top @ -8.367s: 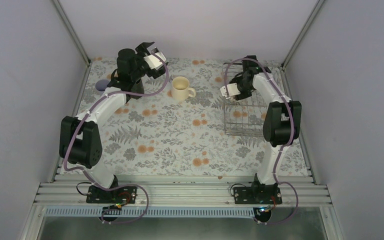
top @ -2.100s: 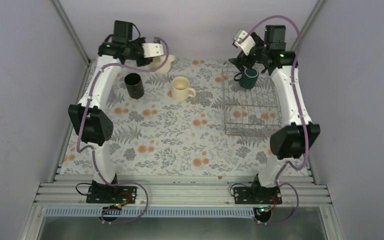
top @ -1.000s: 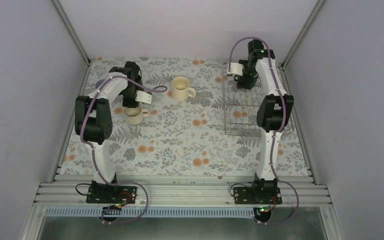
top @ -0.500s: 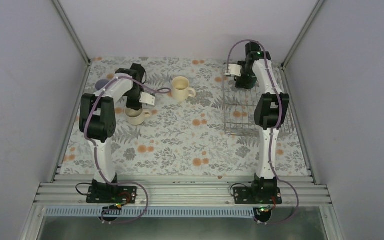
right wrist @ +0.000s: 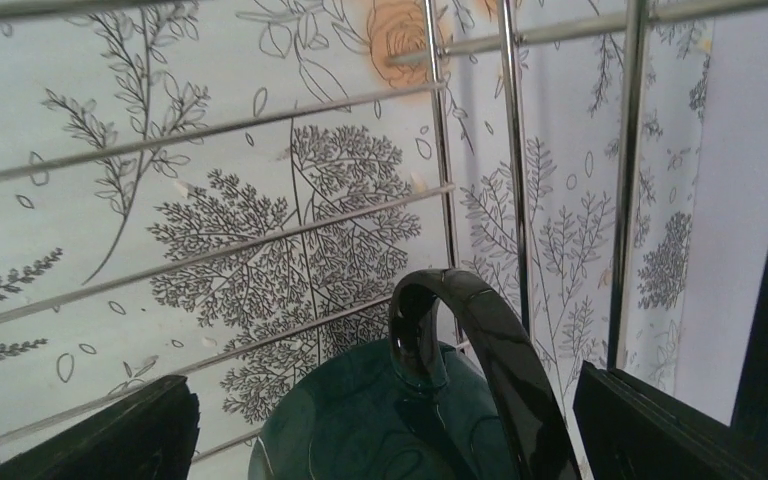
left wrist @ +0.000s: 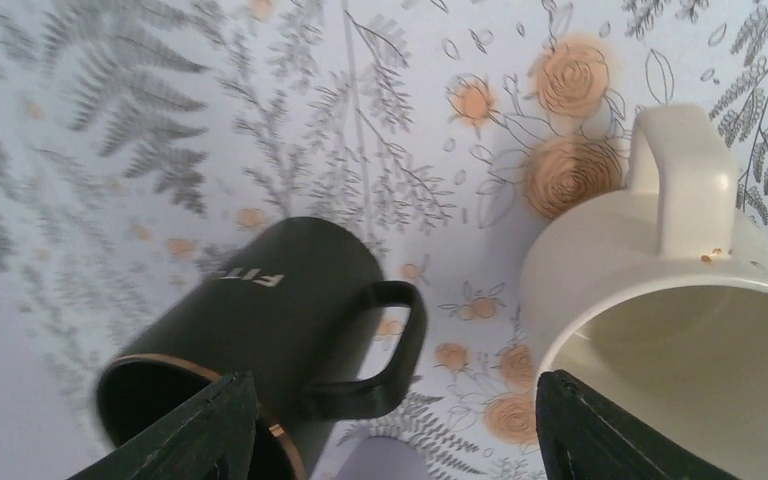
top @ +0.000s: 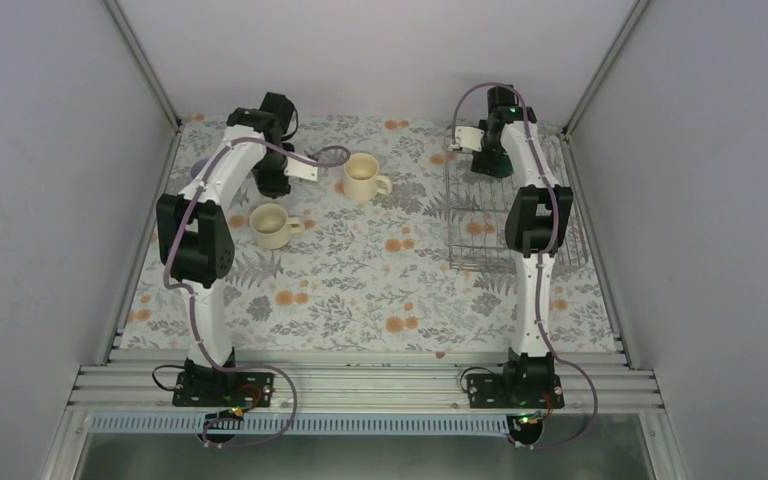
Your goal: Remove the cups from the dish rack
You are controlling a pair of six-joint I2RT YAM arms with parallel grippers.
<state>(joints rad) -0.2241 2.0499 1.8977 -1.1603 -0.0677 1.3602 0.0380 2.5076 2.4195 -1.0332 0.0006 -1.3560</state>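
Dark green mug (right wrist: pixel 320 440) sits btwn right gripper's (right wrist: pixel 385 405) spread-open fingers, in dish rack (right wrist: pixel 260 115).

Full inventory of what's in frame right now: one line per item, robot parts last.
cream mugs: 2, cream, on the cloth outside the rack; one far centre, the other nearer and to its left
black mug: 1, black, on the cloth at far left, below the left fingers
lavender cup: 1, lavender, far left edge, mostly hidden by the left arm
green mug: 1, dark green, at the rack's far end
dish rack: 1, silver wire, right side of the table
tablecloth: 1, grey and orange floral, over the table
left arm: 1, white and black; left fingers open
right arm: 1, white and black; right fingers open, either side of the green mug
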